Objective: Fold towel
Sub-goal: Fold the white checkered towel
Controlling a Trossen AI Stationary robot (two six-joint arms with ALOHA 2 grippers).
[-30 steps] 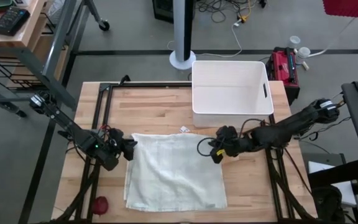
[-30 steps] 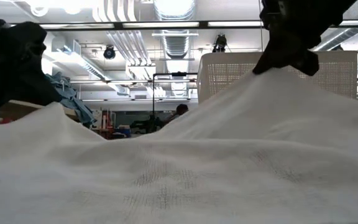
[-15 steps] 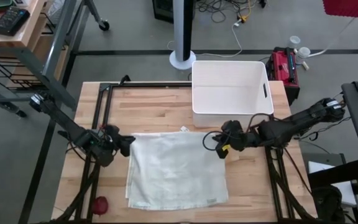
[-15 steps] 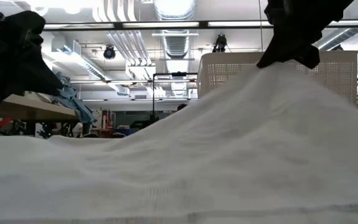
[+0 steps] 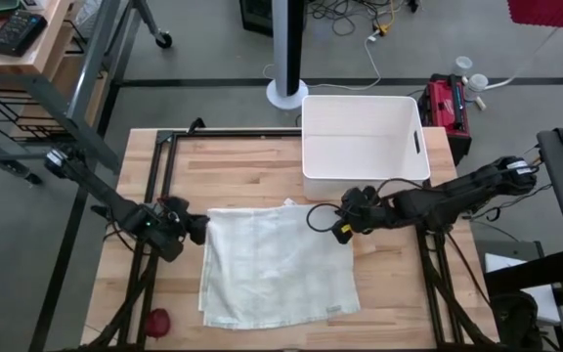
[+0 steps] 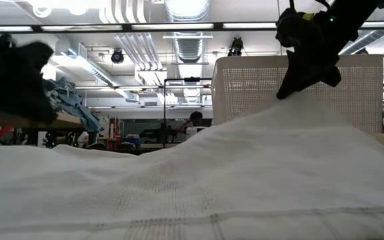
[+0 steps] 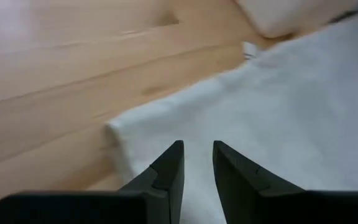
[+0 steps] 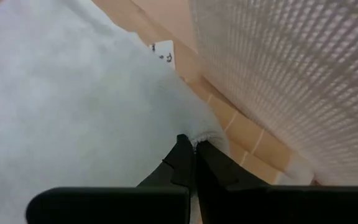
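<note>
While the towel (image 5: 277,264) lay spread in the lower middle of the high view, its upper right corner lifted off the table (image 5: 233,166), one top corner was pinched and the other was not. The right gripper (image 5: 343,227) had its fingers pressed together on the upper right corner of the towel, just below the bin (image 5: 365,137). The left gripper (image 5: 195,227) sat at the upper left corner with its fingers a little apart, and no cloth was between them.

To do this step well, I think the left gripper would need to close on its own corner first. Then both arms could lift together, at the same height, and carry the top edge down over the bottom edge. Going slow would help keep the cloth from bunching. The edges should line up before letting go.

The high view showed the whole towel and both arms, and a small red thing (image 5: 157,321) at the lower left. It did not show the fingers well. The right wrist view showed the closed fingers (image 8: 184,163) biting the towel's hem, with a small tag (image 8: 162,53) near the bin's wall. The left wrist view showed the gap between the left fingers (image 7: 173,165), above the cloth. The low view showed the towel rising up to the right gripper like a hill.
</note>
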